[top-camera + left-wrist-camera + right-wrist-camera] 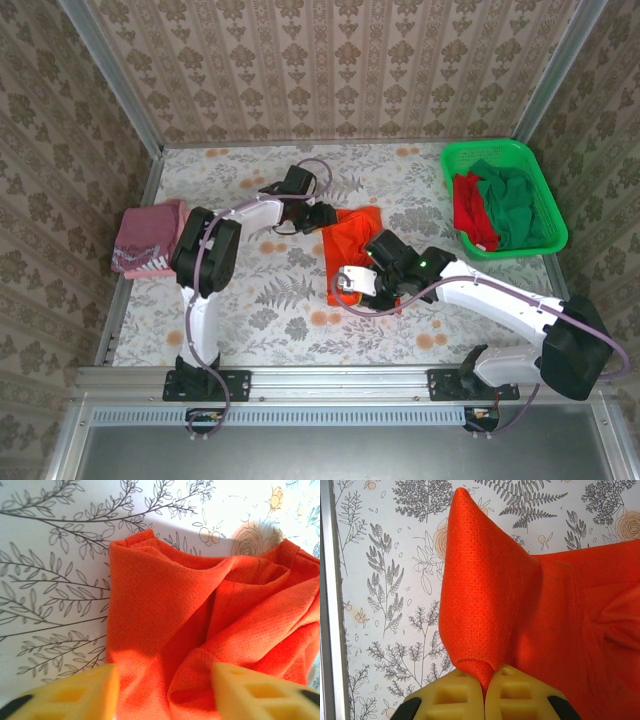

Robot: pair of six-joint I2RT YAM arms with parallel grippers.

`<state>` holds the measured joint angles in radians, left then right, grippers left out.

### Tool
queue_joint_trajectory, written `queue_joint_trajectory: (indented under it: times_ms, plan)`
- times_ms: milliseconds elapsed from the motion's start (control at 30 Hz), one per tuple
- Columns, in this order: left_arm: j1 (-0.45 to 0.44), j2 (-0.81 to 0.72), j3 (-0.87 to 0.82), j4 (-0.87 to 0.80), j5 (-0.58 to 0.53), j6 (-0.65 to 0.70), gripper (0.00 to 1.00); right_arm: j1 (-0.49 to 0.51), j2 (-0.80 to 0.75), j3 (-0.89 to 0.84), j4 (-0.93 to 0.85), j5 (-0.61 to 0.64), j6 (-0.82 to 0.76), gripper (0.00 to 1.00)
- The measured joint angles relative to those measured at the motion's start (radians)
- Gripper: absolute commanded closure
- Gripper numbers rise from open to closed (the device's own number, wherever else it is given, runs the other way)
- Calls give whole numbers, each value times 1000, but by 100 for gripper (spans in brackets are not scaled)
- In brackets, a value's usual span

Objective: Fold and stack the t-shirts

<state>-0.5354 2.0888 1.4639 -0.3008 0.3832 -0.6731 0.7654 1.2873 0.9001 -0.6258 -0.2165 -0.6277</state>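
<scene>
Bit of a mess to read. In the top view the near part of the orange t-shirt (352,232) is covered by the right gripper (342,286), so that hem can't be made out. In the right wrist view the shirt is chopped off by the right edge. The red t-shirt (470,205) and dark green t-shirt (515,205) are bunched in the basket (455,160), and their layering can't be told.

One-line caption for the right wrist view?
Right gripper pinches a raised fold of the orange t-shirt above the floral-print table.
</scene>
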Motion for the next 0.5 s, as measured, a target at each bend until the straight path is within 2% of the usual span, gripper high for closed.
queue_joint_trajectory:
  times_ms: [333,500]
  plan:
    - [0,-29,-2,-28,-56,15,56,0,18,0,-2,0,0,100]
    - [0,-14,-2,-38,-66,15,58,0,21,0,-2,0,0,100]
